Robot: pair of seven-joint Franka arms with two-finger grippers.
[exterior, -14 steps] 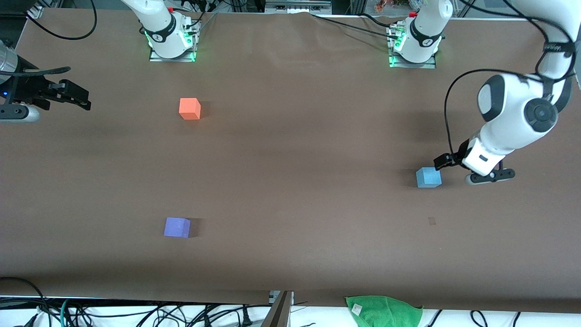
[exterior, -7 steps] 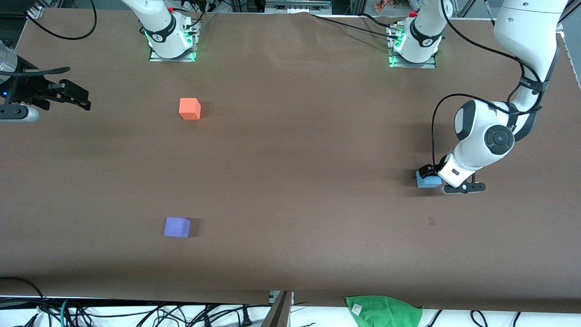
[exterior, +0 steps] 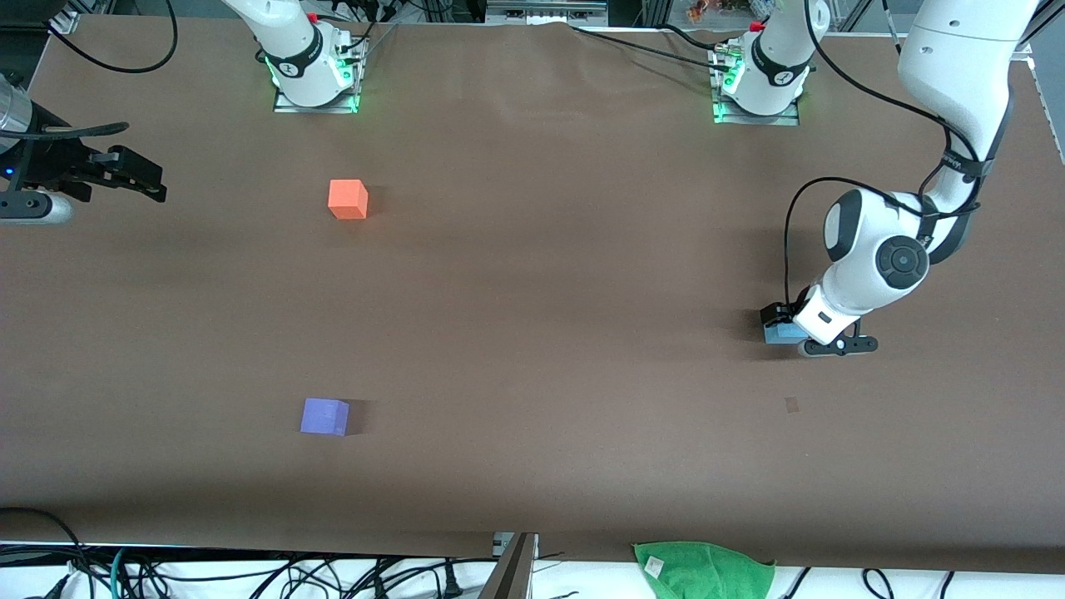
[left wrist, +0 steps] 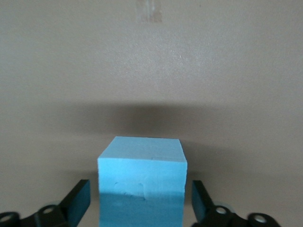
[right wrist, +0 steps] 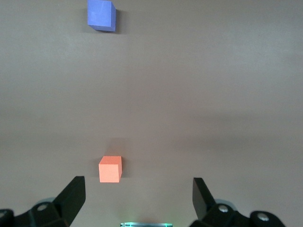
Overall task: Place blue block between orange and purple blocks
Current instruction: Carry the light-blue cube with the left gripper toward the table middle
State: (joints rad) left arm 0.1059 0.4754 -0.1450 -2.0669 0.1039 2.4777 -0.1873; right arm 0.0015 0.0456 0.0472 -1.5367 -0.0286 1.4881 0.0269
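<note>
The blue block (exterior: 780,334) sits on the brown table toward the left arm's end. My left gripper (exterior: 786,326) is down at it, open, with a finger on each side and a small gap at both faces; the left wrist view shows the block (left wrist: 142,175) between the fingers (left wrist: 79,201). The orange block (exterior: 348,200) and the purple block (exterior: 324,417) lie toward the right arm's end, the purple one nearer the front camera. My right gripper (exterior: 140,180) waits open and empty in the air; its wrist view shows the orange (right wrist: 110,169) and purple (right wrist: 101,14) blocks.
A green cloth (exterior: 703,570) lies at the table's edge nearest the front camera. A small dark mark (exterior: 791,405) is on the table a little nearer the camera than the blue block. The arm bases (exterior: 314,71) stand along the top edge.
My left arm has swung in and lowered so its fingers now straddle the blue block. The blocks and the right arm have not moved.
</note>
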